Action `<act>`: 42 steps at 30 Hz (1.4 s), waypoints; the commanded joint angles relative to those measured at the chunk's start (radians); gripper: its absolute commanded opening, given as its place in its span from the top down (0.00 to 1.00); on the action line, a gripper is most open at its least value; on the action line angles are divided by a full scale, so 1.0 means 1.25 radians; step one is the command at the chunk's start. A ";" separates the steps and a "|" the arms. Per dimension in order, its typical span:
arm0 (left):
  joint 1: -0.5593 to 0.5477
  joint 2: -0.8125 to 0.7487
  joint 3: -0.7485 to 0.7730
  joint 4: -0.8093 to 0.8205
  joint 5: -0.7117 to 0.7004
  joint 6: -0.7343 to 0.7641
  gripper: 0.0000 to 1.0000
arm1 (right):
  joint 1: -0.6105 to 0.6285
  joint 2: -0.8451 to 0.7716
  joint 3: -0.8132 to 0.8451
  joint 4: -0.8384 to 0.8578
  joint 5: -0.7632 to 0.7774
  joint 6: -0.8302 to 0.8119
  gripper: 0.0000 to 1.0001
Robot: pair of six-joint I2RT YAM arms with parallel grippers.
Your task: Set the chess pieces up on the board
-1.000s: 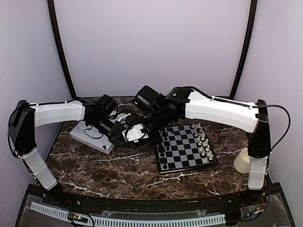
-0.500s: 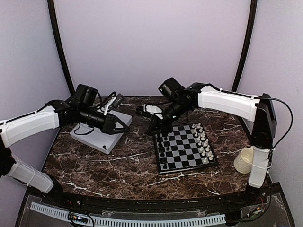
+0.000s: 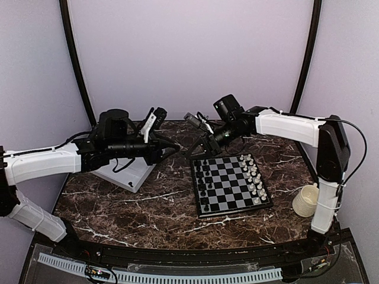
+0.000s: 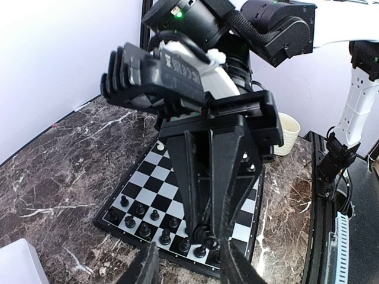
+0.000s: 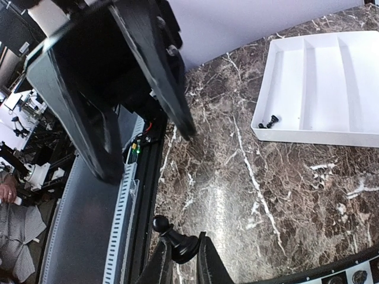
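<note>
Right end effector (image 3: 198, 149) is clamped on a tiny black plastic chess piece (image 5: 177, 241), fingers pointing down over the far-left corner of the small black-and-grey checked chessboard (image 3: 232, 190). The left wrist view puts that piece just above the row of black chessmen (image 4: 140, 218) standing along the board's left edge; whether it touches a square, I cannot tell. Left end effector (image 3: 170, 150) hangs just beside it, fingers spread apart with nothing between them. White chessmen (image 3: 254, 176) line the board's opposite edge. Behind the left arm, the white plastic compartment tray (image 5: 314, 77) sits on the dark marble tabletop (image 3: 136, 207), two little black pieces (image 5: 267, 122) in its end compartment. A cream cup (image 3: 305, 200) stands right of the board.
</note>
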State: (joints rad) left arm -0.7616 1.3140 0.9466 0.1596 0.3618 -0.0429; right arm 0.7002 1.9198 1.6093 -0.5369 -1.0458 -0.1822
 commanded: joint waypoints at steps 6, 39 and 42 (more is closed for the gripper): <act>-0.016 0.065 0.048 0.035 0.008 0.029 0.66 | 0.001 -0.039 -0.021 0.069 -0.068 0.057 0.86; -0.015 0.130 0.102 -0.029 0.073 0.015 0.95 | -0.001 -0.071 -0.032 0.033 -0.013 0.003 0.77; -0.015 0.134 0.115 -0.047 0.056 0.023 0.96 | -0.017 -0.116 -0.052 -0.012 0.031 -0.066 0.67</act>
State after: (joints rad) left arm -0.7784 1.4704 1.0496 0.1379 0.4587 -0.0223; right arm 0.6914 1.8805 1.5658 -0.4999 -1.0401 -0.1604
